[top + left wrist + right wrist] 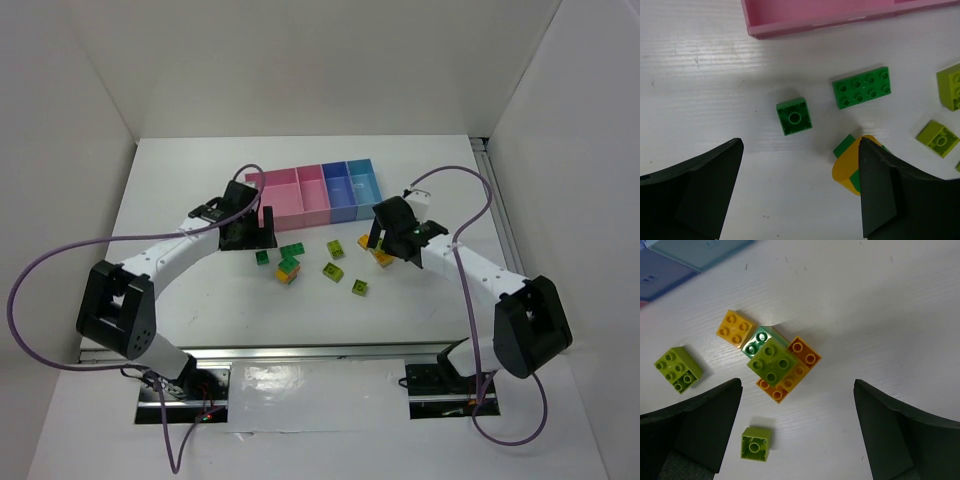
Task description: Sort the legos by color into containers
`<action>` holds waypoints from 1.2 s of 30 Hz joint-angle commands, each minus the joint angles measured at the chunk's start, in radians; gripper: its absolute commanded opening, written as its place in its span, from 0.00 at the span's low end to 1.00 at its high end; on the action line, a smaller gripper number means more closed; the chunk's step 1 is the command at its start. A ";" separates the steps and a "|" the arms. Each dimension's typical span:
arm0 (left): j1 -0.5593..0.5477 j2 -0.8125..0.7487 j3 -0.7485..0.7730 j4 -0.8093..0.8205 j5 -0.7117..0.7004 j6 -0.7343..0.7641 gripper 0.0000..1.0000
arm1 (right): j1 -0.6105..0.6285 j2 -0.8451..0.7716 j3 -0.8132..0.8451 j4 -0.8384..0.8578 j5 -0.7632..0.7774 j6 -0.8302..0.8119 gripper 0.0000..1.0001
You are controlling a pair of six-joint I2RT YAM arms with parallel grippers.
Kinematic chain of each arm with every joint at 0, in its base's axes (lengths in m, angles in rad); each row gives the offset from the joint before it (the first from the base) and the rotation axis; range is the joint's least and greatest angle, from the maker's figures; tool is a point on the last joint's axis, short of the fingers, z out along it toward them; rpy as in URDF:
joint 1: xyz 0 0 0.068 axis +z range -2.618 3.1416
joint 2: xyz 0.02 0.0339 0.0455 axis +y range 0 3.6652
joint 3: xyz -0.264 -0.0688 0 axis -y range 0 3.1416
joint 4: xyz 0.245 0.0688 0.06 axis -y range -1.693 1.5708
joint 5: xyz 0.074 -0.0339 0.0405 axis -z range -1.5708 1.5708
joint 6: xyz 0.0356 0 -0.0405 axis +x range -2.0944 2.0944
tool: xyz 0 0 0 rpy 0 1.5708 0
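My left gripper (800,150) and right gripper (797,390) gape empty, and I fear the right lifts the stacked lime, orange and green plastic bricks (772,364) together

Left gripper (800,150) and right gripper (797,387) both hang spread wide, empty.

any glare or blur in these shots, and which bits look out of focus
Top external: even white light, with glare on the shiny strip along the bottom. Left wrist: the small dark green brick is sharp with a soft shadow; the dark fingers show little detail. Right wrist: the stacked bricks are crisp, the bins in the top corner soft.
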State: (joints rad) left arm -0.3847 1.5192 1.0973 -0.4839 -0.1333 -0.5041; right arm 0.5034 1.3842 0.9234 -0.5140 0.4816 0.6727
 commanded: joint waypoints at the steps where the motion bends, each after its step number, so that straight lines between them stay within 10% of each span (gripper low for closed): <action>1: 0.009 0.015 -0.022 0.033 0.035 -0.034 0.94 | 0.012 -0.042 -0.003 0.029 0.026 0.005 1.00; 18: 0.015 0.196 0.027 0.013 -0.028 -0.131 0.72 | 0.021 0.002 0.040 0.019 0.008 -0.004 1.00; 36: -0.026 0.173 0.234 -0.131 -0.080 -0.071 0.21 | 0.021 0.013 0.055 0.019 0.017 -0.033 1.00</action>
State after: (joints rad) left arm -0.4110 1.7729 1.2228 -0.5529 -0.2039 -0.6159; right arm 0.5148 1.4036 0.9443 -0.5159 0.4782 0.6563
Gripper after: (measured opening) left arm 0.288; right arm 0.999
